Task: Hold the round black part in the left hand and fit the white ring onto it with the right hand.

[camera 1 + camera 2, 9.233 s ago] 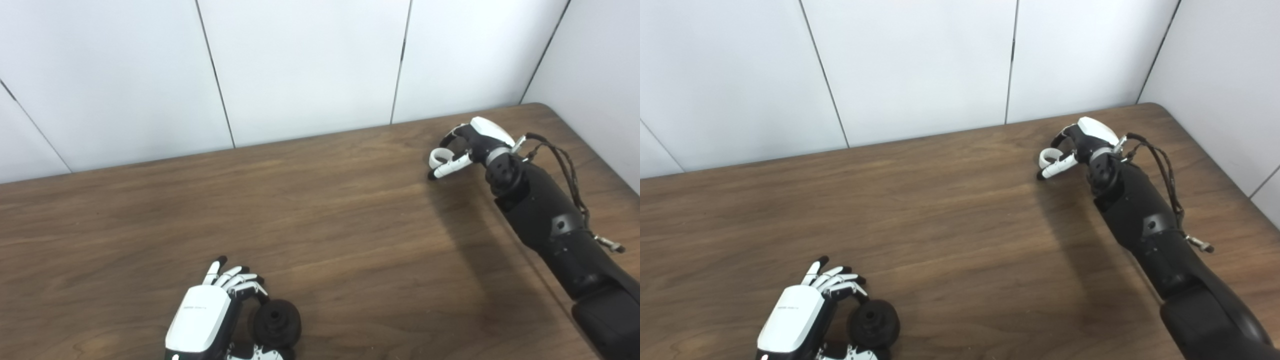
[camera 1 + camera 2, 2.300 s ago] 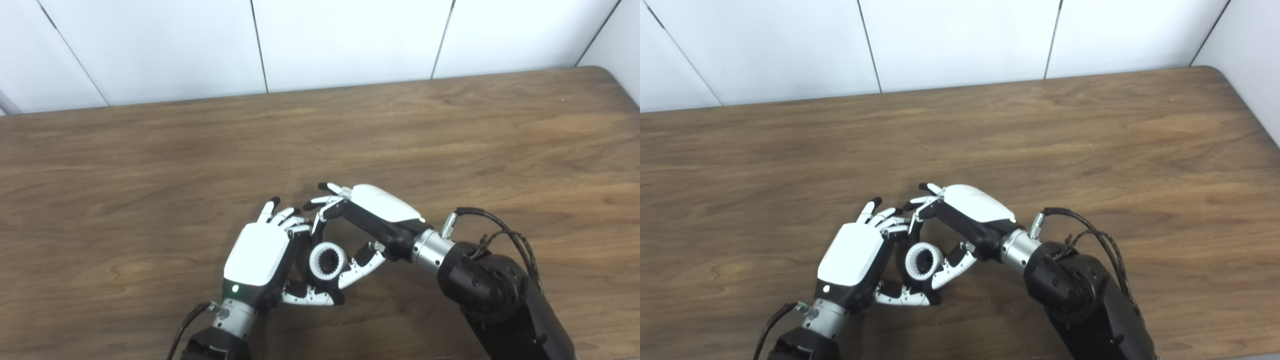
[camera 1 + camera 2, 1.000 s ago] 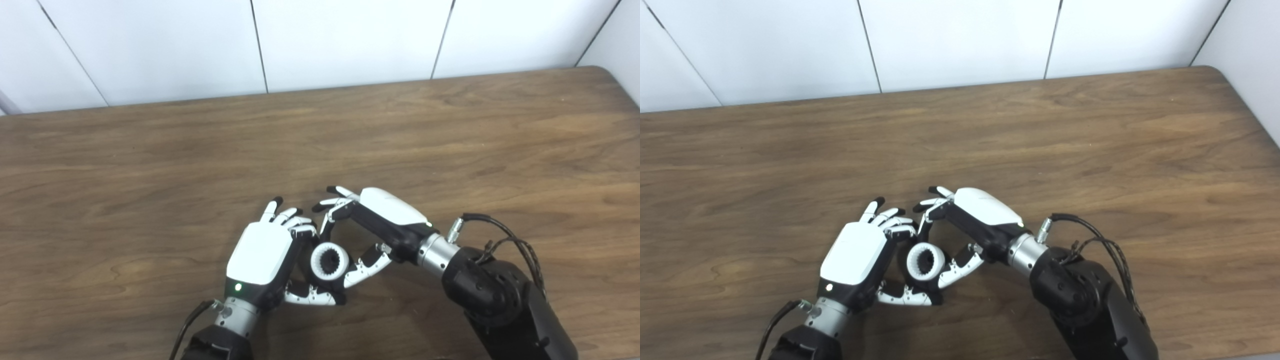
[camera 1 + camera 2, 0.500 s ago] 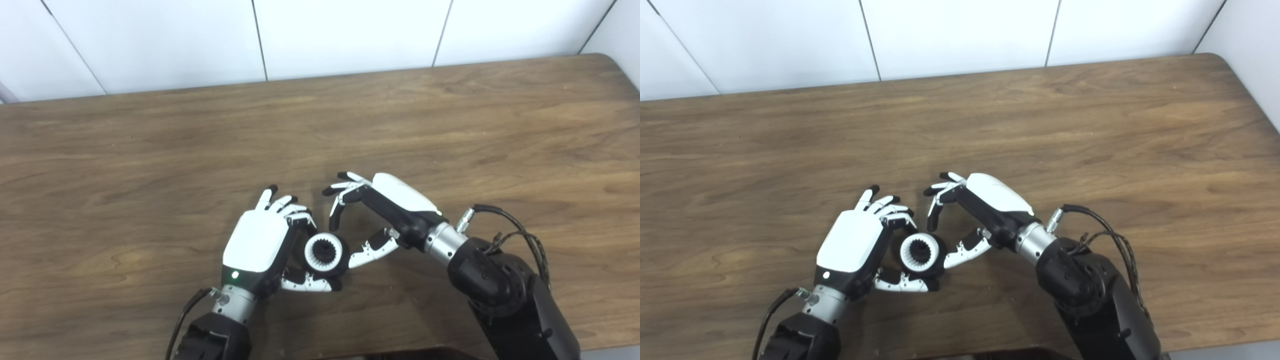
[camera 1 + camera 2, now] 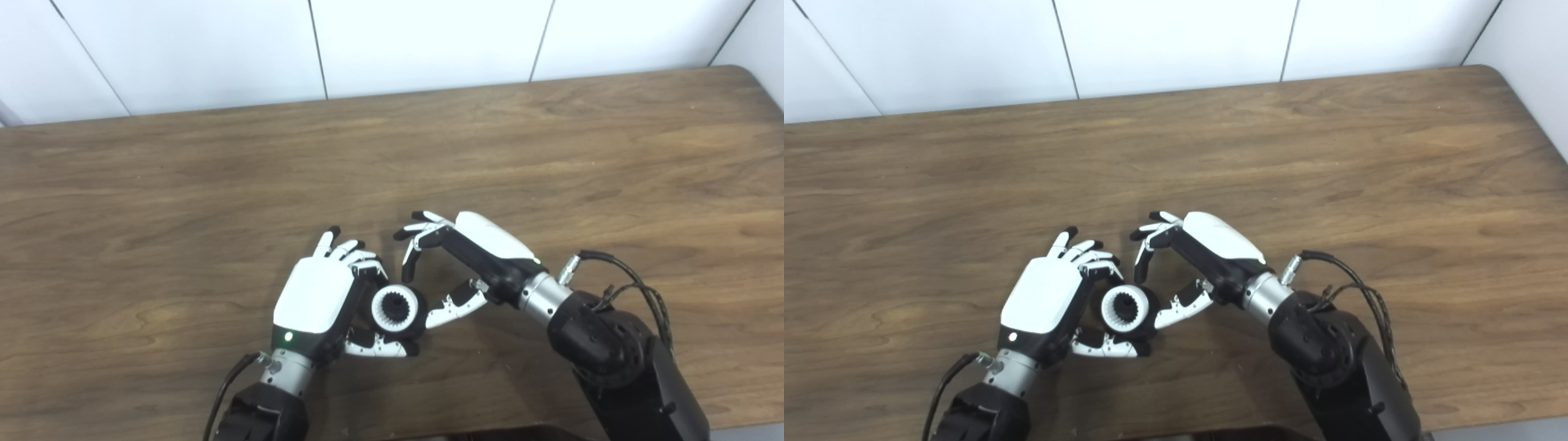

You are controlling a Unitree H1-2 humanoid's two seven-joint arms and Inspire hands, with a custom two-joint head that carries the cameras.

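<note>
Left robot hand [image 5: 315,300] clamped on round black part [image 5: 413,324], near-centre of wooden counter [image 5: 184,184], fingers curled over far side, thumb under near side. White ring [image 5: 392,308] seated on black part, toothed bore facing up. Right robot hand [image 5: 474,257] just right of part, fingers spread apart, holding nothing; thumb close beside part's right edge, contact unclear. Cable [image 5: 625,275] looped at right wrist.

1 black part [image 5: 422,315], 1 white ring [image 5: 392,308], 2 hands, 1 table [image 5: 184,184].
</note>
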